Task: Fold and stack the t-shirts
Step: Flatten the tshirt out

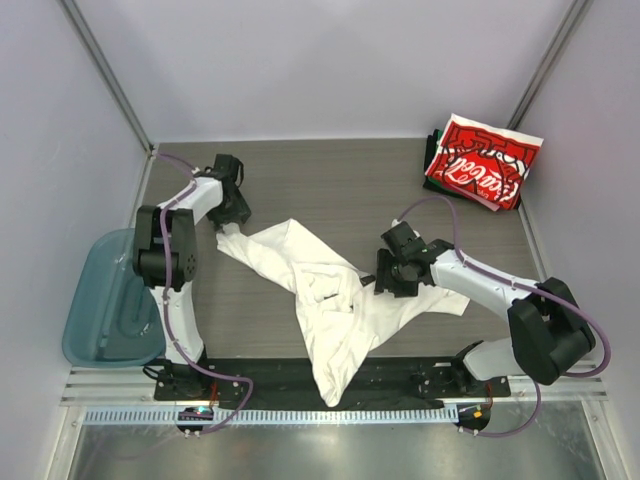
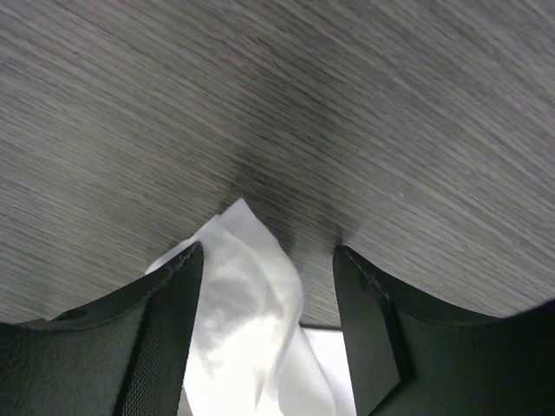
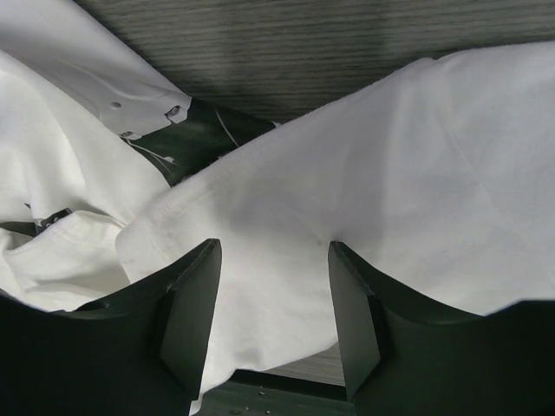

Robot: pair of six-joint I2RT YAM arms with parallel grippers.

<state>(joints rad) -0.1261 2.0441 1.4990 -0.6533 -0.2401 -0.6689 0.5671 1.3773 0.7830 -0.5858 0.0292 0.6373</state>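
One white tee unfolded, the rest already stacked

In the top view the white t-shirt [image 1: 335, 300] lies crumpled across the middle of the bench [image 1: 330, 180], one end trailing toward the lower edge of the frame. The folded t-shirts, red one [image 1: 482, 162] on top, sit stacked in the upper right, well apart from it. That pile looks finished, while this tee needs spreading, folding and carrying over. The left end effector [image 1: 228, 208] stands at the shirt's upper-left corner, its fingers [image 2: 165, 329] apart with the cloth tip between them, not pinched. The right end effector [image 1: 385, 272] is at the shirt's right side, jaws likewise apart, straddling a flat span of cloth with no grip visible
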